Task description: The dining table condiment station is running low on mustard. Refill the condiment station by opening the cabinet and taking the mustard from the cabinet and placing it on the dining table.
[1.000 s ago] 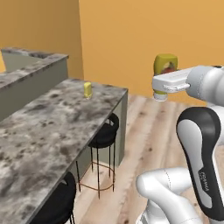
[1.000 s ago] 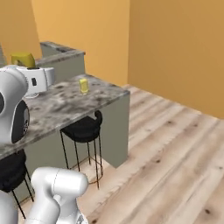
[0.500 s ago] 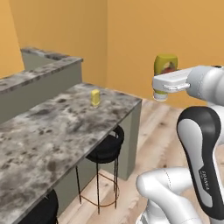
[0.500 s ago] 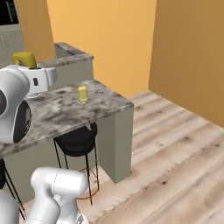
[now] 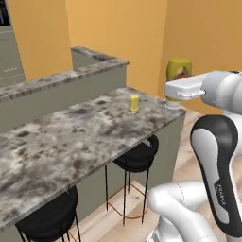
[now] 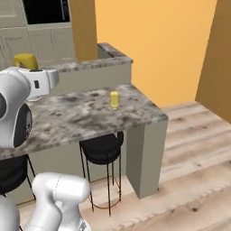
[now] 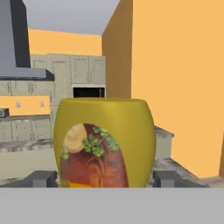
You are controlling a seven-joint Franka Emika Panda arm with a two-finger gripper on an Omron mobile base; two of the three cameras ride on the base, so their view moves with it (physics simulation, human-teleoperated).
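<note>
Mustard [image 7: 105, 142]: one yellow bottle with a reddish label showing green leaves, centre of the hand view, set between the two dark fingertips [image 7: 41, 178]; also upper right of the left base view [image 5: 178, 70] and upper left of the right base view [image 6: 25, 60], above the white hand.

Gripper [image 7: 103, 180]: one, jaws spread wide and pinching the mustard on both sides, bottle well above the counter level.

Dining table [image 5: 71, 137]: one long stone-topped counter with a raised back ledge, running from lower left toward centre of the left base view; centre left of the right base view [image 6: 85, 115].

Small yellow container [image 5: 134, 103]: one, upright on the stone top near the table's end, apart from the held bottle; centre of the right base view [image 6: 114, 99].

Black stools: two in the left base view, one under the table's end [image 5: 137, 158], one at lower left [image 5: 45, 222].

Wall cabinets [image 7: 74, 70]: row of pale panelled doors, mid-left of the hand view, count unclear.

Orange walls [image 6: 158, 45]: behind the table.

Wooden floor [image 6: 194, 158]: right side of the right base view.
</note>
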